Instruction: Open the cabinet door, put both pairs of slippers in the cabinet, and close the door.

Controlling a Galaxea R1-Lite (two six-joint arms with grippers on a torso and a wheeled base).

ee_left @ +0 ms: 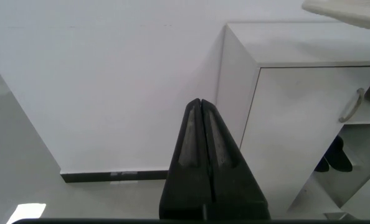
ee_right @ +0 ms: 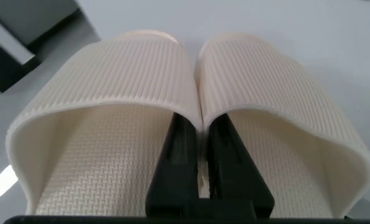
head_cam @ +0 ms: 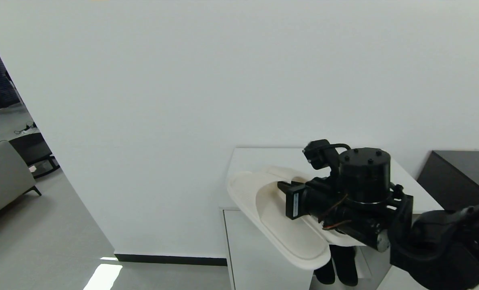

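The right hand [ee_right: 197, 134] pinches the pair of cream slippers [ee_right: 141, 74], one finger under each strap, squeezing the two inner walls together; in the head view the pair hangs at the front edge of the white cabinet [head_cam: 259, 161], toes pointing away from the arm; whether it touches the top I cannot tell. The left hand [ee_left: 201, 112] is off to the cabinet's side, its fingers pressed together on nothing. Beside the shut door [ee_left: 297, 124] with its bar handle [ee_left: 352, 104] the cabinet stands open, and a pair of black slippers [ee_left: 334, 158] lies on a shelf inside.

The step in hand looks like stowing the cream pair; do it by keeping the pinch firm so neither slipper slides out, bringing the pair low and level to the opening, clear of the door edge, and letting go only once the soles rest on a shelf.

A small white label [head_cam: 295, 203] sits on the right hand; its print is too small to read.
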